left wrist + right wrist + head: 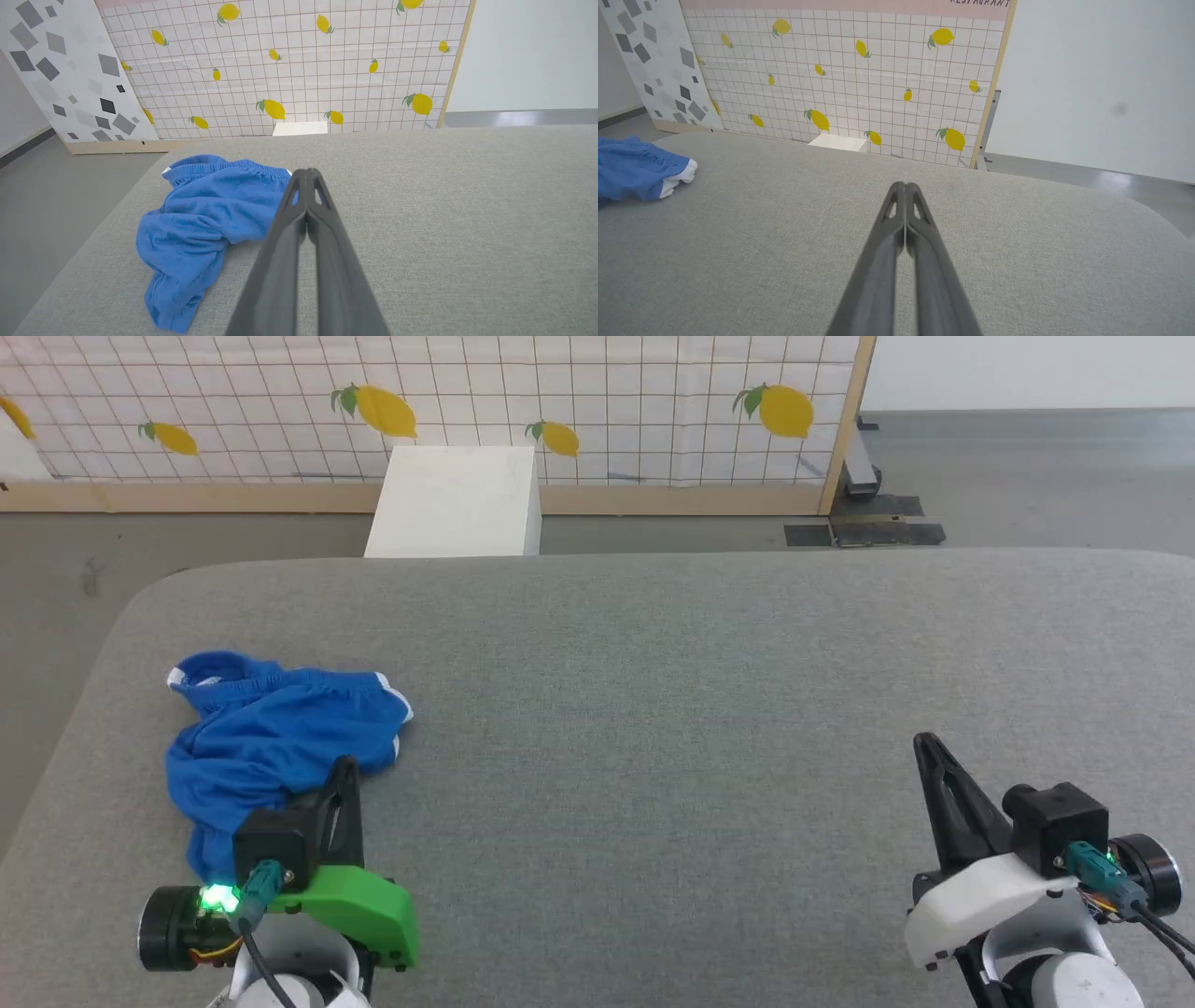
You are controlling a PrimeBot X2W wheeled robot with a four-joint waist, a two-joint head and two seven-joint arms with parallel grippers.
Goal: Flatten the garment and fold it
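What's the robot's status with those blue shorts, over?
Left gripper shut, empty, beside the garment. Right gripper shut, empty, well apart. Garment crumpled on grey surface, not yet flattened. Nothing blocking.

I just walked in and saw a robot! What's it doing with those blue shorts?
It's meant to flatten and fold the blue shorts, but that isn't done yet. They lie crumpled near the left edge of the grey padded table. The left gripper is shut and empty, pointing close beside them. The right gripper is shut too, far off over bare table.
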